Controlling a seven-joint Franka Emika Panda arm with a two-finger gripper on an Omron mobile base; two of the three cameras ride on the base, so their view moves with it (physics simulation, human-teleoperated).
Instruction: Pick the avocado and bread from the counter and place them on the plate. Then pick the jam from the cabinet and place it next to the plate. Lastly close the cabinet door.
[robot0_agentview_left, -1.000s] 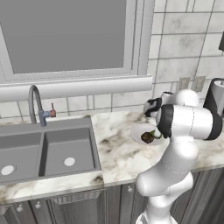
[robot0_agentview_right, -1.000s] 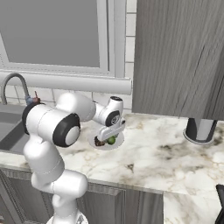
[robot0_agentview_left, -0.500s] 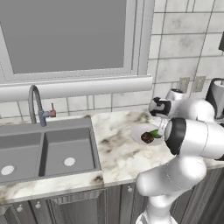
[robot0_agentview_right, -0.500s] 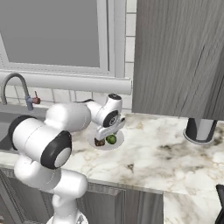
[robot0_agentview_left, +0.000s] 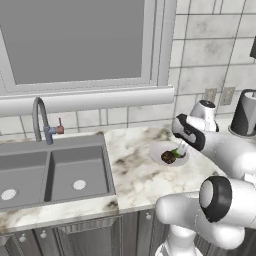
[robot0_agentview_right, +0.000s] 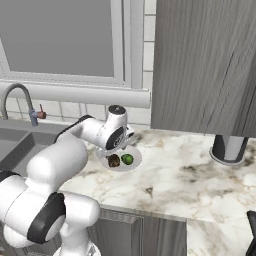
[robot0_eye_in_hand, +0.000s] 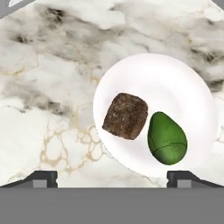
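The white plate (robot0_eye_in_hand: 175, 83) lies on the marble counter (robot0_eye_in_hand: 52, 87) with the brown bread (robot0_eye_in_hand: 126, 115) and the green avocado (robot0_eye_in_hand: 166, 138) side by side on it. My gripper (robot0_eye_in_hand: 113, 178) hovers open just above the plate's near edge, holding nothing. From the base, the gripper (robot0_agentview_left: 181, 148) (robot0_agentview_right: 117, 150) hangs over the plate (robot0_agentview_left: 159, 150) (robot0_agentview_right: 131, 165), bread (robot0_agentview_left: 168, 158) (robot0_agentview_right: 114, 160) and avocado (robot0_agentview_left: 177, 153) (robot0_agentview_right: 127, 159). The dark grey cabinet (robot0_agentview_right: 205, 65) hangs at the upper right. The jam is out of view.
A double sink (robot0_agentview_left: 50, 170) with a curved faucet (robot0_agentview_left: 40, 117) lies left of the plate. A dark canister (robot0_agentview_left: 246, 112) (robot0_agentview_right: 227, 148) stands at the back right of the counter. A window with a sill (robot0_agentview_left: 85, 100) runs above the sink.
My hand has lifted a little off the plate and the arm's elbow has swung low to the side. The bread and avocado have stayed on the plate.
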